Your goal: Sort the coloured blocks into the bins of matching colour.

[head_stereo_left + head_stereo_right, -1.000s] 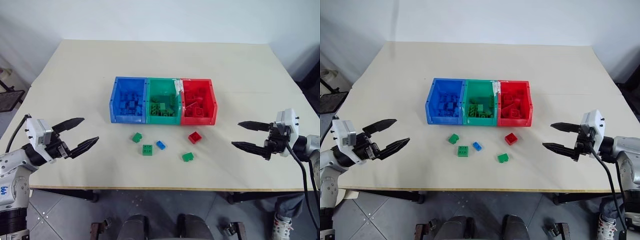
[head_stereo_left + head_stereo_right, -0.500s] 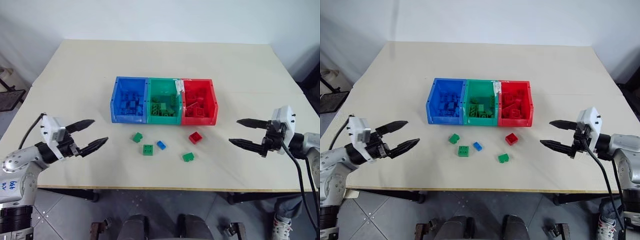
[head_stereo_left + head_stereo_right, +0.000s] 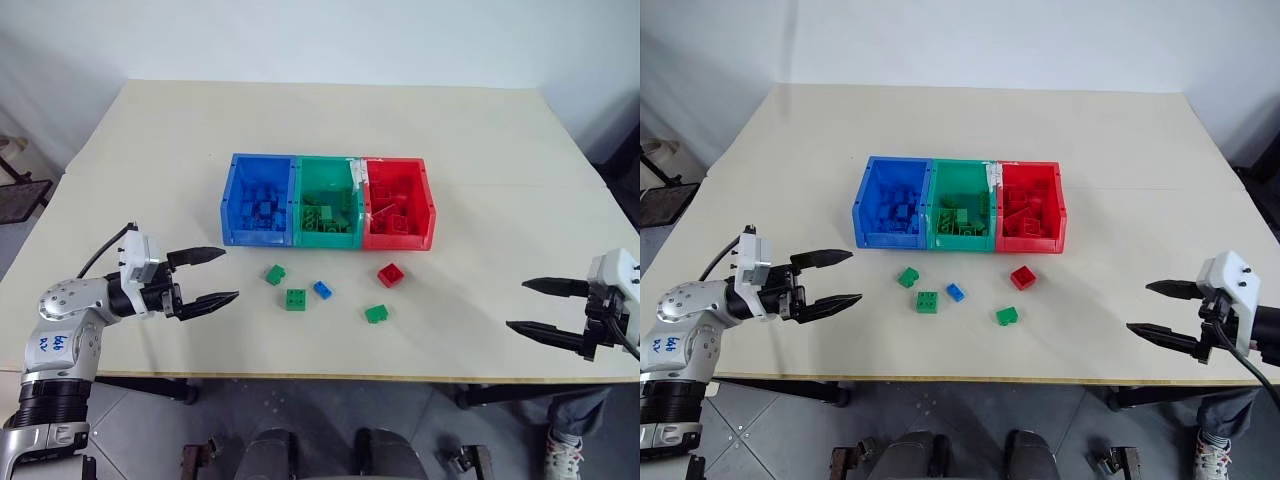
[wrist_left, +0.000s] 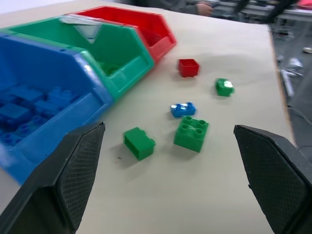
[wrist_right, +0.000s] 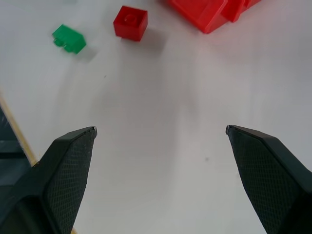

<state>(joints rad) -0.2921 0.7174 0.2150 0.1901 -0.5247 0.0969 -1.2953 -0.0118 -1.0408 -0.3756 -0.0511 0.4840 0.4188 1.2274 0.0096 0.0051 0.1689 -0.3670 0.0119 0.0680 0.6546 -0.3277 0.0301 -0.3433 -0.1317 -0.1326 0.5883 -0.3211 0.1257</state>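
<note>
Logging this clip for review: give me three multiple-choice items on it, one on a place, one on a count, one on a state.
1. Which bin stands in the middle of the row?
A blue B green C red
2. How many loose green blocks lie on the table?
A one B two C three
3. How is the left claw?
A shut on a block B open and empty C shut on nothing

Answers:
1 B: the green bin sits between the blue bin and the red bin.
2 C: green blocks at on the table.
3 B: the left claw has its fingers spread, nothing between.
</note>
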